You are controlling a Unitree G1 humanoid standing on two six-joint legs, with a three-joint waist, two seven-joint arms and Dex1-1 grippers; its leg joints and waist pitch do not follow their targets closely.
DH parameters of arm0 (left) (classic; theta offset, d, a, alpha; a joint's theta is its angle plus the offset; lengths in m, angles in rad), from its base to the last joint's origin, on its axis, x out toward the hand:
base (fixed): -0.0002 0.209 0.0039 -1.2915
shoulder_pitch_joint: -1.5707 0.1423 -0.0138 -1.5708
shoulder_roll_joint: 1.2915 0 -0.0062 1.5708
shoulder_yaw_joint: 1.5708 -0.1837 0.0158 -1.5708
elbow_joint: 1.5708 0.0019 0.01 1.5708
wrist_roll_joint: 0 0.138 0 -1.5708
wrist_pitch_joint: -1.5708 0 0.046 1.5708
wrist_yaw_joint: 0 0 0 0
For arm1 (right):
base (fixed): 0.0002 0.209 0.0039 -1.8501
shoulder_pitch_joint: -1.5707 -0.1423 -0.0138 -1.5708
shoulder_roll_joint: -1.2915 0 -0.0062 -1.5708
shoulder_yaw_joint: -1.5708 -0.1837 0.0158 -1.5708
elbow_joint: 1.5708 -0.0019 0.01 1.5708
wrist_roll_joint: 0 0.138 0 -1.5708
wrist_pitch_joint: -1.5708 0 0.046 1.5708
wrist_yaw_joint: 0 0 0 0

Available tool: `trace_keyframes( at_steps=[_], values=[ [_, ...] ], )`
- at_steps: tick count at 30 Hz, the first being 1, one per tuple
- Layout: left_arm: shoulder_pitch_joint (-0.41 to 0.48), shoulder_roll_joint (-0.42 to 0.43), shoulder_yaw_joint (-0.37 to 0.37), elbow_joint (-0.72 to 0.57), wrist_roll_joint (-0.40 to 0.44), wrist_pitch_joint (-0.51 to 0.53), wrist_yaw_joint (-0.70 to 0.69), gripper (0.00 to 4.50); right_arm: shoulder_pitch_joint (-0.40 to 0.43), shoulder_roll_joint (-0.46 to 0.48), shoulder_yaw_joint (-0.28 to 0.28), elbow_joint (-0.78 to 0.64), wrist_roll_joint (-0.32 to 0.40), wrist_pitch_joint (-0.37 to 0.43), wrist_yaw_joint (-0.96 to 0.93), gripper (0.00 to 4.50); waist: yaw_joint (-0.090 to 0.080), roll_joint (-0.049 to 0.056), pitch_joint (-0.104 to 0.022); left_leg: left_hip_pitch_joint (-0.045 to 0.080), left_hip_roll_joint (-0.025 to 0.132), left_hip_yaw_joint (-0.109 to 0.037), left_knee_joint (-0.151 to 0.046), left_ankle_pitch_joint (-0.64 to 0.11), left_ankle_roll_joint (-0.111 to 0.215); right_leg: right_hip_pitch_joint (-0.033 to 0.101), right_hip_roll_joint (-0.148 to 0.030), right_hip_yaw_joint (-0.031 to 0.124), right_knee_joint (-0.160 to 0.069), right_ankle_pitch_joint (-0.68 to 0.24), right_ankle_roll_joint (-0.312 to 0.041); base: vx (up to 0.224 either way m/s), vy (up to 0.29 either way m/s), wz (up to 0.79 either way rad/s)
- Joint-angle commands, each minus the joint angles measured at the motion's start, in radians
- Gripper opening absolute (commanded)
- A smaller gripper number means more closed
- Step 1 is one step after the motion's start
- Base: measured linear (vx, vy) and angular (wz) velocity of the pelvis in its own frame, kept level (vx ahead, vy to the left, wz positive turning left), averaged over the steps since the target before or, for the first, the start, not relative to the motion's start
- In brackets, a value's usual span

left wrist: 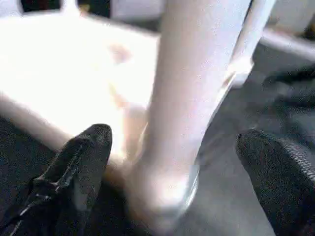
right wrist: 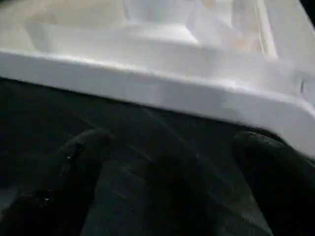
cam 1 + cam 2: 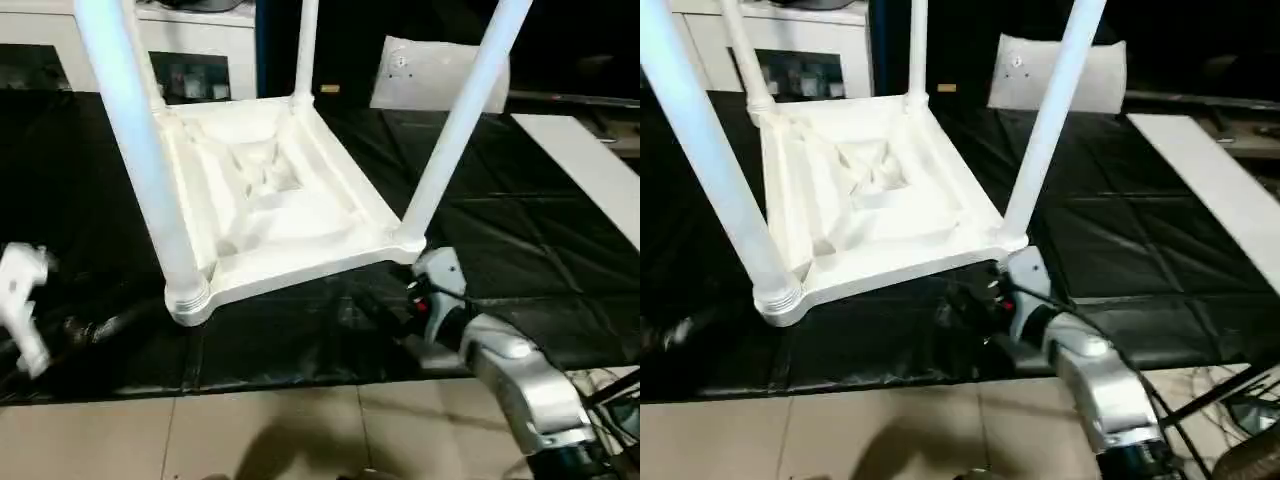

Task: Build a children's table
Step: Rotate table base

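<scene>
The children's table lies upside down on the black mat, its white ribbed tabletop (image 3: 270, 190) carrying four white legs that point upward. The near-left leg (image 3: 140, 150) and the near-right leg (image 3: 460, 120) stand in the front corner sockets; the far-right leg (image 3: 305, 50) and the far-left leg (image 3: 740, 50) rise behind. In the left wrist view my left gripper (image 1: 174, 137) is open, with its fingers (image 1: 74, 172) on either side of the near-left leg's base and a gap to it. My right gripper (image 2: 172, 140) is open and empty, low on the mat just before the tabletop's front edge (image 2: 162, 93) near the right corner.
A white cabinet with glass doors (image 3: 190, 60) stands at the back left. A flat white board (image 3: 590, 170) lies along the right side, and a white panel (image 3: 440, 70) leans at the back. The black mat (image 3: 520, 230) ends at a tiled floor (image 3: 250, 430) in front.
</scene>
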Motion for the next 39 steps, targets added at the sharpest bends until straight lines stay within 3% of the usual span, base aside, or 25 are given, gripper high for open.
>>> trace_keyframes(
  at_steps=[1, 8, 11, 15, 18, 23, 26, 30, 35, 36, 39],
  values=[
    [-0.055, -0.032, -0.063, 0.007, 0.003, 0.0, 0.026, 4.45, -0.046, 0.015, 0.0, 0.063, -0.036, 0.002, -0.049, 4.5, -0.001, 0.029, -0.049, 0.007, 0.014, -0.003, -0.077, -0.274, -0.031, 0.037, -0.057, 0.052, -0.075, -0.248, -0.163, 0.0, 0.0, 0.0],
    [-0.155, -0.108, -0.143, 0.055, 0.012, -0.021, 0.046, 4.45, -0.161, 0.075, -0.004, 0.258, -0.087, -0.079, -0.14, 4.5, 0.0, 0.023, -0.06, 0.004, 0.012, 0.0, -0.068, -0.222, -0.038, 0.044, -0.055, 0.053, -0.066, -0.182, -0.16, 0.0, 0.0, 0.0],
    [-0.166, -0.145, -0.221, -0.008, -0.029, 0.035, 0.023, 4.45, -0.236, 0.116, -0.027, 0.396, -0.094, -0.134, -0.193, 4.5, 0.002, 0.023, -0.064, 0.006, 0.013, 0.003, -0.066, -0.188, -0.037, 0.04, -0.056, 0.052, -0.055, -0.12, -0.196, 0.0, 0.0, 0.0],
    [-0.159, -0.17, -0.312, -0.086, -0.062, 0.093, 0.003, 4.45, -0.293, 0.143, -0.038, 0.498, -0.102, -0.171, -0.217, 4.5, 0.003, 0.017, -0.063, 0.002, 0.013, 0.004, -0.067, -0.18, -0.036, 0.047, -0.054, 0.051, -0.051, -0.095, -0.19, 0.0, 0.0, 0.0],
    [-0.17, -0.219, -0.412, -0.165, -0.101, 0.15, -0.001, 4.45, -0.333, 0.167, -0.046, 0.566, -0.102, -0.2, -0.226, 4.5, -0.003, 0.012, -0.064, -0.002, 0.012, 0.004, -0.064, -0.184, -0.036, 0.051, -0.057, 0.053, -0.053, -0.125, -0.179, 0.0, 0.0, 0.0],
    [-0.224, -0.289, -0.49, -0.156, -0.088, 0.145, 0.005, 4.45, -0.377, 0.191, -0.05, 0.638, -0.108, -0.25, -0.228, 4.5, -0.016, 0.006, -0.061, -0.011, 0.008, 0.004, -0.061, -0.199, -0.03, 0.053, -0.056, 0.051, -0.063, -0.203, -0.153, 0.0, 0.0, 0.0],
    [-0.251, -0.316, -0.52, -0.151, -0.088, 0.15, 0.015, 4.45, -0.396, 0.2, -0.056, 0.675, -0.116, -0.274, -0.227, 4.5, -0.02, 0.008, -0.061, -0.009, 0.008, 0.003, -0.058, -0.212, -0.03, 0.047, -0.056, 0.051, -0.068, -0.246, -0.143, 0.0, 0.0, 0.0],
    [-0.332, -0.401, -0.577, -0.07, -0.037, 0.095, 0.033, 4.45, -0.419, 0.209, -0.061, 0.719, -0.124, -0.307, -0.216, 4.5, -0.017, 0.009, -0.062, -0.002, 0.009, 0.006, -0.054, -0.223, -0.025, 0.04, -0.052, 0.051, -0.071, -0.25, -0.147, 0.0, 0.0, 0.0],
    [-0.42, -0.483, -0.614, 0.036, 0.0, 0.033, 0.049, 4.45, -0.431, 0.223, -0.056, 0.751, -0.129, -0.334, -0.195, 4.5, -0.021, 0.007, -0.064, -0.012, 0.008, 0.003, -0.054, -0.219, -0.017, 0.048, -0.054, 0.047, -0.069, -0.227, -0.151, 0.0, 0.0, 0.0],
    [-0.442, -0.499, -0.615, 0.069, 0.014, 0.008, 0.058, 4.45, -0.433, 0.225, -0.058, 0.757, -0.13, -0.338, -0.199, 4.5, -0.018, 0.012, -0.065, -0.011, 0.008, 0.003, -0.053, -0.214, -0.014, 0.049, -0.055, 0.047, -0.069, -0.227, -0.152, 0.0, 0.0, 0.0],
    [-0.496, -0.534, -0.605, 0.171, 0.069, -0.081, 0.086, 4.45, -0.446, 0.23, -0.077, 0.788, -0.138, -0.362, -0.216, 4.5, -0.019, 0.009, -0.065, -0.012, 0.007, 0.003, -0.052, -0.223, -0.01, 0.048, -0.054, 0.045, -0.075, -0.253, -0.145, 0.0, 0.0, 0.0]
  ],
)
